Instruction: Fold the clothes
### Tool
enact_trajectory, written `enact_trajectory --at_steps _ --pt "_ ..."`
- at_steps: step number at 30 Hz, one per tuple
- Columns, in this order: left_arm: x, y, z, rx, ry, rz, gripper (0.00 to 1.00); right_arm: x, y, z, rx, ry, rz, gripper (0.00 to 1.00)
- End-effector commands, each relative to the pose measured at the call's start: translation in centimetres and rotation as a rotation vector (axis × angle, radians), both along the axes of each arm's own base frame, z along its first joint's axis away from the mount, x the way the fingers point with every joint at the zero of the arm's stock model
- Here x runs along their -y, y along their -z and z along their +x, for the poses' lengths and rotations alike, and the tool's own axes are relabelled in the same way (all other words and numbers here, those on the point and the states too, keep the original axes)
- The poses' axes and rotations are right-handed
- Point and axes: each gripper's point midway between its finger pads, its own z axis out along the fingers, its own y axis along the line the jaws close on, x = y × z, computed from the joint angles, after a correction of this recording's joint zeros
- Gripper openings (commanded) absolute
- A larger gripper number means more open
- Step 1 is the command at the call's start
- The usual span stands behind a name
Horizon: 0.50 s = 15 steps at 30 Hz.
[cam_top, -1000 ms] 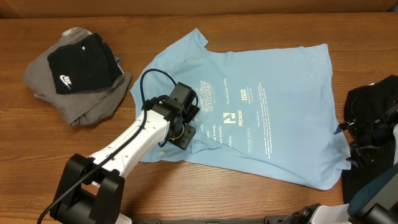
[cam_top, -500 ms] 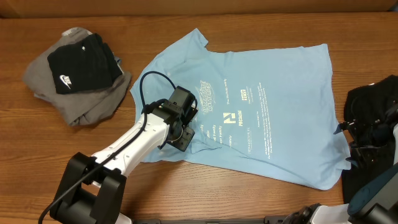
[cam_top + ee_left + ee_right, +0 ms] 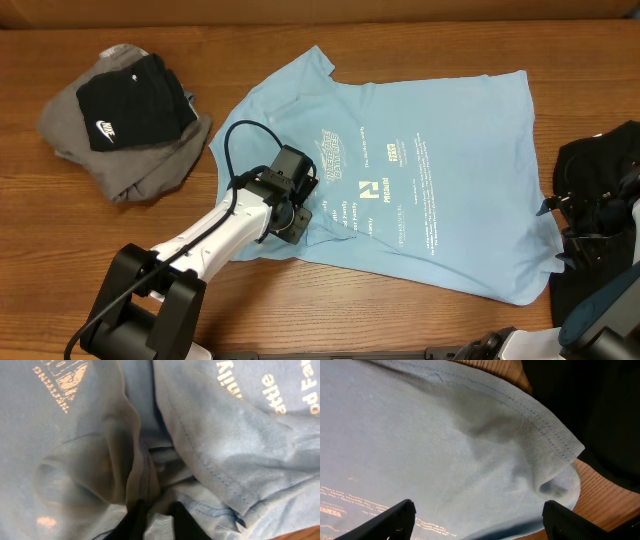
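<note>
The light blue T-shirt (image 3: 430, 190) with white lettering lies spread flat across the table's middle. My left gripper (image 3: 293, 215) presses down on the shirt's lower left part. In the left wrist view its two black fingertips (image 3: 137, 520) sit close together with a ridge of blue cloth (image 3: 160, 527) pinched between them, and folds bunch up just ahead. My right gripper (image 3: 480, 520) stands open, its fingers wide apart over the shirt's hemmed right corner (image 3: 555, 440); nothing is gripped. A black garment (image 3: 600, 170) lies beside that corner.
A folded grey piece with a black Nike-logo piece on top (image 3: 125, 115) sits at the back left. Bare wooden table (image 3: 400, 320) runs along the front edge. The right arm's dark body fills the lower right corner.
My left gripper's jaws have closed onto a fold of the blue T-shirt, and the wrist has shifted slightly toward the front. The right gripper has not moved.
</note>
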Motion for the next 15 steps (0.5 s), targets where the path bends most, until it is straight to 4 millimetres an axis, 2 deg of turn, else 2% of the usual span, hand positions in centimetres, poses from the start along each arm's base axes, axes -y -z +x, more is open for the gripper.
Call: enact_trajectory --at_steps 1,5,8,11,15 --pt "0.8 -0.4 0.1 -0.002 0.011 -0.031 0.06 0.2 -0.6 0.4 0.027 -0.004 -0.013 0.85" --pt "0.4 -0.4 -0.3 -0.02 0.008 -0.008 0.04 0.2 -0.6 0.4 0.026 -0.004 -0.012 0.85" --pt "-0.1 -1.9 0.1 -0.024 -0.028 0.027 0.04 0.2 -0.6 0.4 0.026 -0.004 -0.012 0.85" --pt "-0.5 -4.8 2.5 0.056 -0.044 0.078 0.04 0.2 -0.6 0.5 0.03 -0.004 -0.015 0.85" --pt "-1.5 -8.7 6.9 0.25 -0.086 0.17 0.04 0.3 -0.6 0.5 0.031 -0.004 -0.016 0.85"
